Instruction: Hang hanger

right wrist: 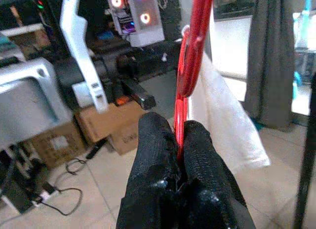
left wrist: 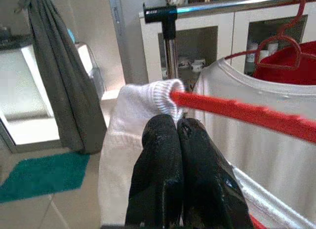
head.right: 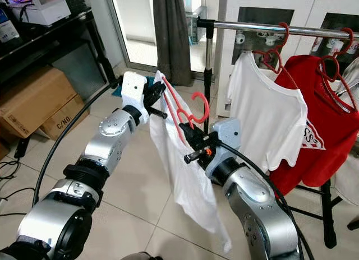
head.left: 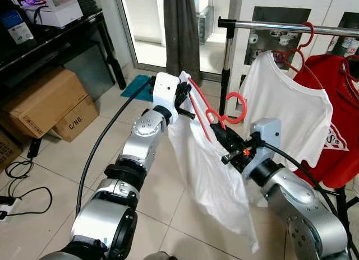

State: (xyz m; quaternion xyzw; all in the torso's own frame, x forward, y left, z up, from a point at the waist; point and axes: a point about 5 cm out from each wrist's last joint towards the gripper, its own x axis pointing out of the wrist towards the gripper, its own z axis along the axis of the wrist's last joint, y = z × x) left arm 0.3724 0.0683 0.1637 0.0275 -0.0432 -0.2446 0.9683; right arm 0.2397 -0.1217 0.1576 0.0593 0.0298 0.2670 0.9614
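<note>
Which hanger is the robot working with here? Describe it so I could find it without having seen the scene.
Start at the metal clothes rail across the upper right, where a white T-shirt and a red T-shirt hang. In front of it and lower, the left hand and right hand hold a red hanger carrying a white garment. Unlike its neighbours, its hook is off the rail.
</note>
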